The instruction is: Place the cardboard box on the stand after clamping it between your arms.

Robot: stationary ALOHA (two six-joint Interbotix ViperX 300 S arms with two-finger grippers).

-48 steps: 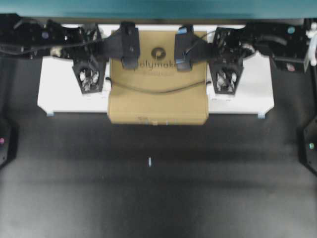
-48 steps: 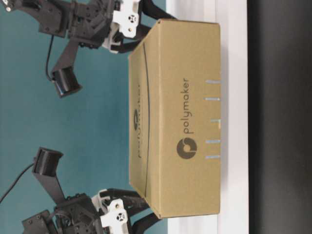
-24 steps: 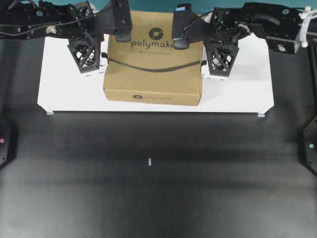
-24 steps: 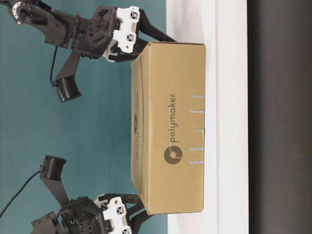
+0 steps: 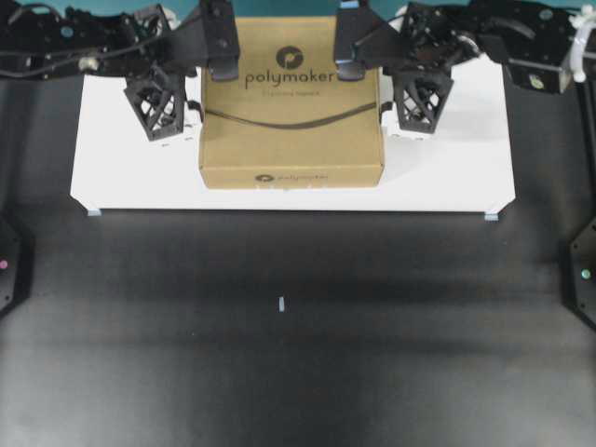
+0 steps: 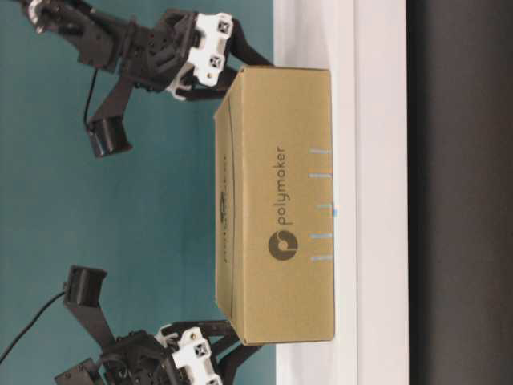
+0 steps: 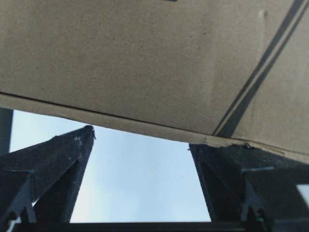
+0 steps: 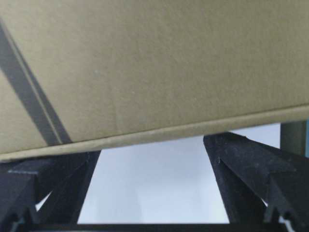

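The brown cardboard box (image 5: 291,130) with the "polymaker" logo lies flat on the middle of the white stand (image 5: 121,182), a little towards its far edge. In the table-level view the box (image 6: 276,208) looks set down on the stand (image 6: 377,160). My left gripper (image 5: 191,104) is against the box's left side and my right gripper (image 5: 389,104) against its right side. Each stands open with only white stand between its fingers. In the wrist views the left gripper (image 7: 142,137) and right gripper (image 8: 152,145) have their fingertips at the lower edge of the box (image 7: 145,58) (image 8: 154,63).
Black tabletop (image 5: 298,354) stretches in front of the stand, with a small white mark (image 5: 280,304) on it. Dark arm bases (image 5: 5,265) (image 5: 585,275) sit at the left and right edges. A teal wall (image 6: 120,208) is behind.
The box has moved back from overhanging the stand's front edge to its middle, with both arms moving back beside it. Both grippers stayed open.
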